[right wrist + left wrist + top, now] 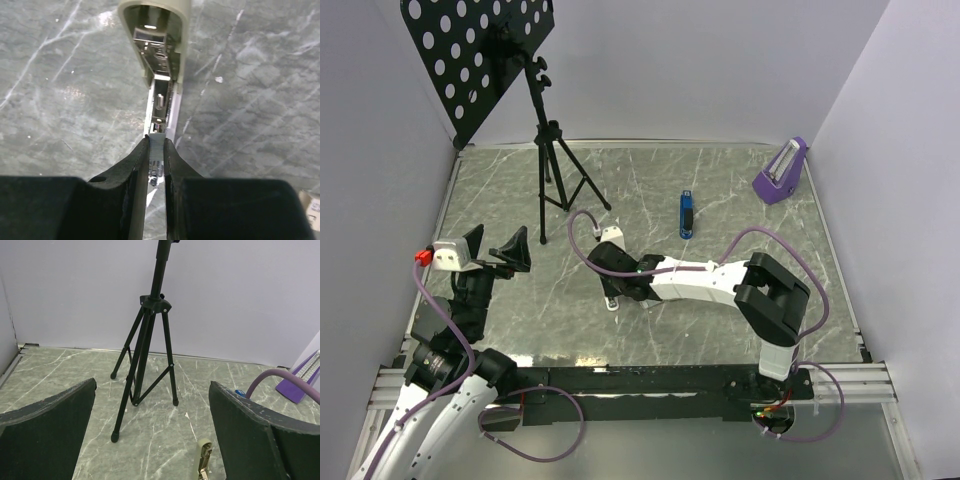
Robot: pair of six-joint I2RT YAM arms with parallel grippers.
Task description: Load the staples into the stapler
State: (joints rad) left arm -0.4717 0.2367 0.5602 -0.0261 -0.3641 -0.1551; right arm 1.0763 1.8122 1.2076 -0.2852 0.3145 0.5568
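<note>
Between clamped right jaws, hold thin strip (156, 147), probably staples, square with stapler (156, 50) channel just ahead; leave left jaws apart.

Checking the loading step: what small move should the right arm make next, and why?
Probably ease the thin grey strip forward into the open stapler channel: the right gripper pinches it in line with that channel, and the lid is flipped back.
</note>
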